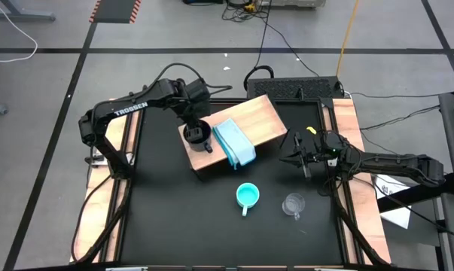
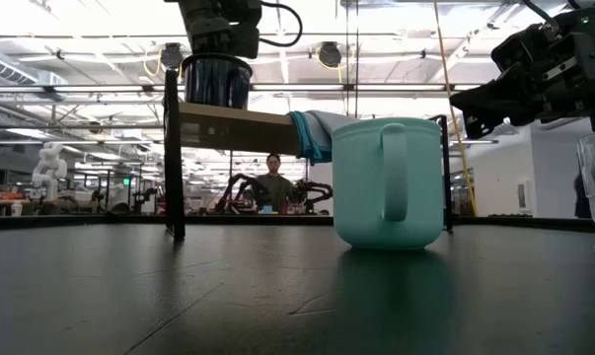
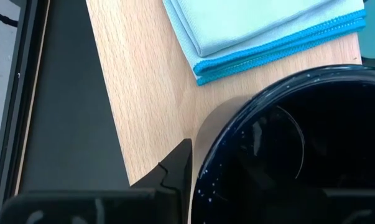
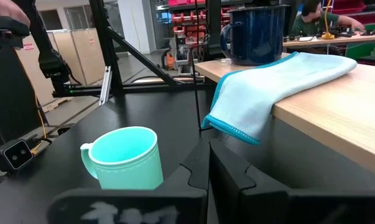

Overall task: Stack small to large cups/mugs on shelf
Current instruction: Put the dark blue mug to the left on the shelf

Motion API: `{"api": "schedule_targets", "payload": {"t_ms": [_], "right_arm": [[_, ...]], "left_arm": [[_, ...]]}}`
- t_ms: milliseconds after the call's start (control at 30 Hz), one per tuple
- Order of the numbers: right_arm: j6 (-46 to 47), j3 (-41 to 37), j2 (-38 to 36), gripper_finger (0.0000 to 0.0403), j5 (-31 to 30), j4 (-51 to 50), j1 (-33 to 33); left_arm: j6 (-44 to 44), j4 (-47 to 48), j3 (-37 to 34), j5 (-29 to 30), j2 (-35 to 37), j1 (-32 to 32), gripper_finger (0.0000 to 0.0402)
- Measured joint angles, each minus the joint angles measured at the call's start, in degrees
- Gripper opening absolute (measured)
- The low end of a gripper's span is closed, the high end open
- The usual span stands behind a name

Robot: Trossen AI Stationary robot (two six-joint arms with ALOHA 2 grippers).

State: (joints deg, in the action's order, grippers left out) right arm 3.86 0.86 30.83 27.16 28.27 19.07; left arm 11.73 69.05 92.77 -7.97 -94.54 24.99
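Cups of three kinds are spread over the black tabletop (image 1: 174,226) and the light tan wooden shelf (image 1: 260,120) standing near its far edge. One, a dark navy enamel mug (image 1: 196,133), sits on the shelf's left end, just beside a pale blue folded cloth (image 1: 235,141) that drapes over the shelf's near edge. The left gripper (image 1: 197,129) hangs directly over that mug; from the left wrist view one dark finger (image 3: 178,168) stands just outside the mug's rim, the jaws partly open around the rim, and whether they press on it cannot be told. A turquoise handled cup (image 1: 247,196) stands upright on the tabletop in front of the shelf, toward the near edge, with a clear see-through glass mug (image 1: 293,204) near it on the side of the right edge. The right gripper (image 1: 297,158) hovers above the tabletop beyond the glass mug, beside the shelf's right end, jaws fully closed on nothing. A person (image 2: 273,182) sits in the room behind.
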Motion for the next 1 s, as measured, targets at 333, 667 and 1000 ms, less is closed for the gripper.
{"api": "schedule_targets", "payload": {"t_ms": [333, 667, 1000], "right_arm": [[0.00, 0.00, -0.02, 0.0000, 0.00, 0.03, 0.00], [0.00, -0.01, 0.00, 0.0000, 0.02, 0.02, 0.00], [0.00, 0.01, 0.00, 0.0000, -0.01, -0.31, 0.00]], "left_arm": [[-2.03, -0.13, 0.00, -1.71, 0.00, 0.04, 0.0088], [-3.06, -0.12, 0.00, -2.49, 0.00, 0.07, 0.0088], [-1.91, 0.01, 0.00, 0.66, 0.02, 0.07, 0.0088]]}}
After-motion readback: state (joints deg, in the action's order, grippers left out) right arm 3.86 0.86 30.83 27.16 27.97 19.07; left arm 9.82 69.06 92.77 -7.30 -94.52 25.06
